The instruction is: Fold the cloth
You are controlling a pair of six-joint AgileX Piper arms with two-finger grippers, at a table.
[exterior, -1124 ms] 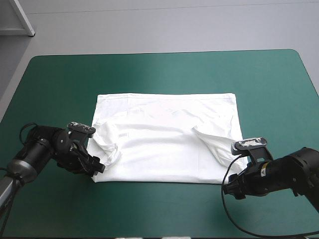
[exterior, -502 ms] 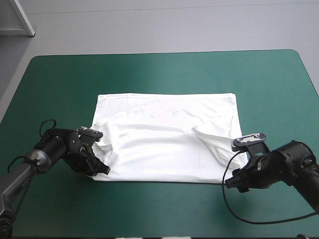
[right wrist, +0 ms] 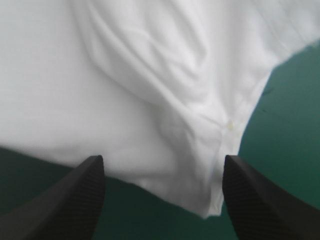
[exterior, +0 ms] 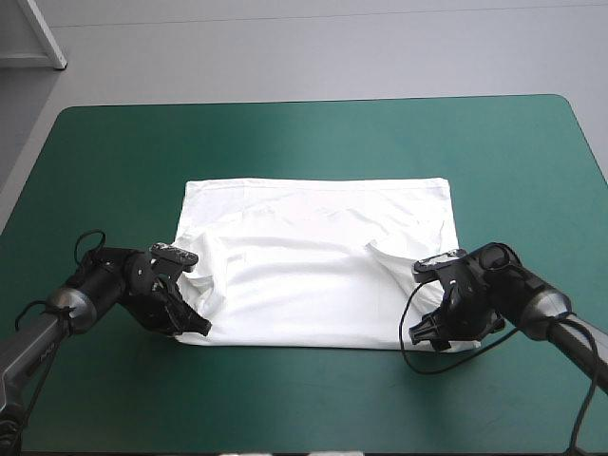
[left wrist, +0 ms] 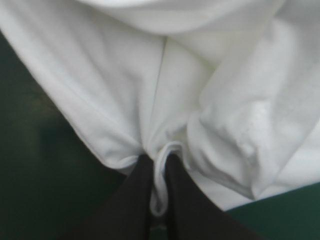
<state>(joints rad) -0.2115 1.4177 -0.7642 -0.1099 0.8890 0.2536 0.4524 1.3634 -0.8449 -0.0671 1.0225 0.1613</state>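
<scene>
You had the T-shirt [exterior: 313,261] lying spread flat in the middle of the teal-green cover [exterior: 313,142], with both arms down low at its near edge, one at each corner.

Your left gripper [left wrist: 159,160] was all but closed on the cloth. A thin loop of white hem stood pinched between the two black fingers, and the fabric fanned out from them in tight creases. Just ahead of those jaws and to one side lay a thicker bunched fold, probably the tucked-in left sleeve. The bite was taken right at the corner, most likely so that a lift would carry the whole near edge, not just one layer from the middle.

Your right gripper [right wrist: 162,160] was not yet holding anything. Its fingers stood wide apart with the shirt's near right corner lying between them and just ahead. A raised ridge of cloth, which looked like the right sleeve [exterior: 404,271] folded inward, ran from that corner away from the jaws. Bare cover showed beside the outer finger and under both fingertips, so the corner sat only shallowly in the opening.

I judge that the open stance was there to straddle the corner before closing, matching the left side so both corners could rise together. With one side clamped and the other loose, the fold itself had not begun. A shallow bite on the right risked catching only the top layer.
</scene>
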